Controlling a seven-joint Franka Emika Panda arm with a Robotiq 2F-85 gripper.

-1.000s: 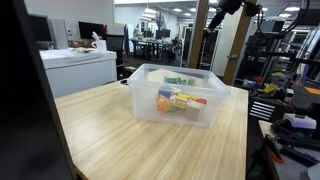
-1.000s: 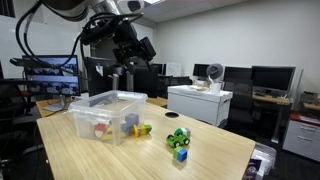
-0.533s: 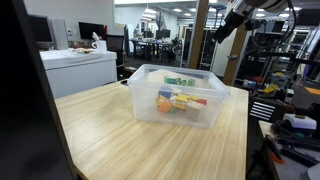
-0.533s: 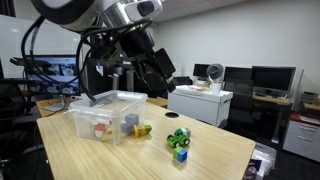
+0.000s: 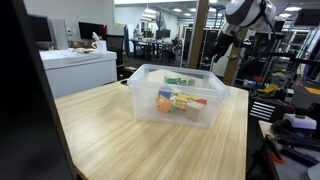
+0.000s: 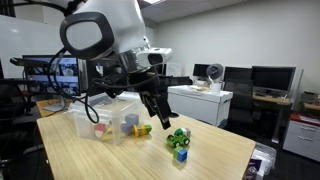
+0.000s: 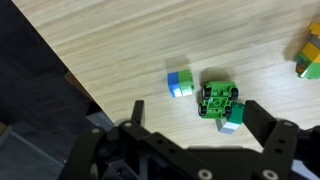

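Note:
My gripper (image 7: 198, 122) is open and empty, with its two black fingers spread above the wooden table. Just beyond the fingertips in the wrist view lies a green toy car (image 7: 219, 97). A blue-and-green block (image 7: 180, 84) sits beside the car, and a green, white and blue block (image 7: 231, 119) touches it near one finger. In an exterior view the gripper (image 6: 160, 112) hangs well above and beside the car (image 6: 178, 137), not touching it. A yellow-and-green toy (image 6: 143, 129) lies next to the clear bin.
A clear plastic bin (image 6: 104, 116) with several coloured toys stands on the table; it also shows in an exterior view (image 5: 178, 95). The table edge (image 7: 60, 70) runs close to the toys. Desks, monitors and a white cabinet (image 6: 200, 103) stand around.
The arm has swung down from high above the bin to well above the green toy car near the table edge. The toys and the bin have not moved.

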